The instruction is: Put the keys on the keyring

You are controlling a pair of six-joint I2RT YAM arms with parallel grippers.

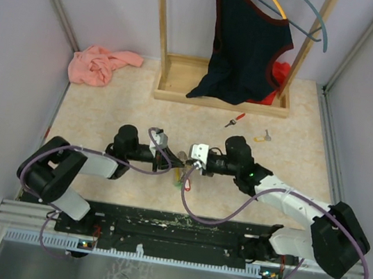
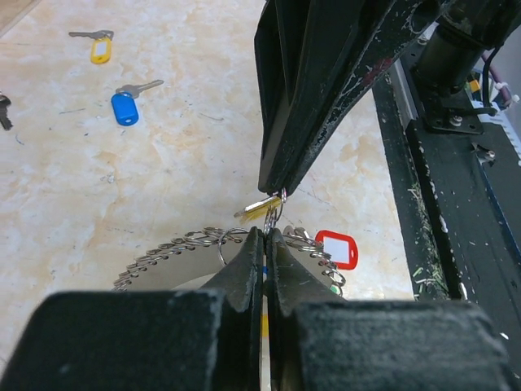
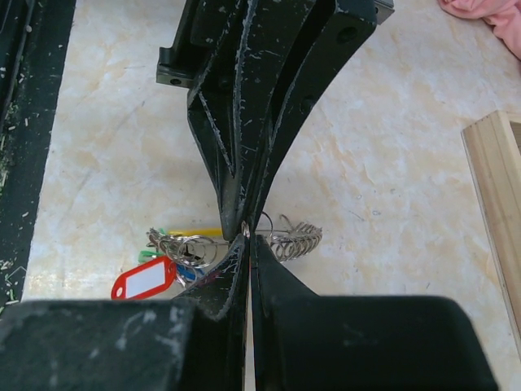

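Desk centre: keyring held above the desk between left tool and right tool, tips pinching it. Behind, right of centre: a key, second key further right. Rack at back; cloth back-left corner.

On three sides, pale lavender walls, evenly lit. Below, a beige marbled tabletop. At the back, a light wooden garment rack with a dark navy sleeveless top hanging. In the left corner, a crumpled pink cloth.
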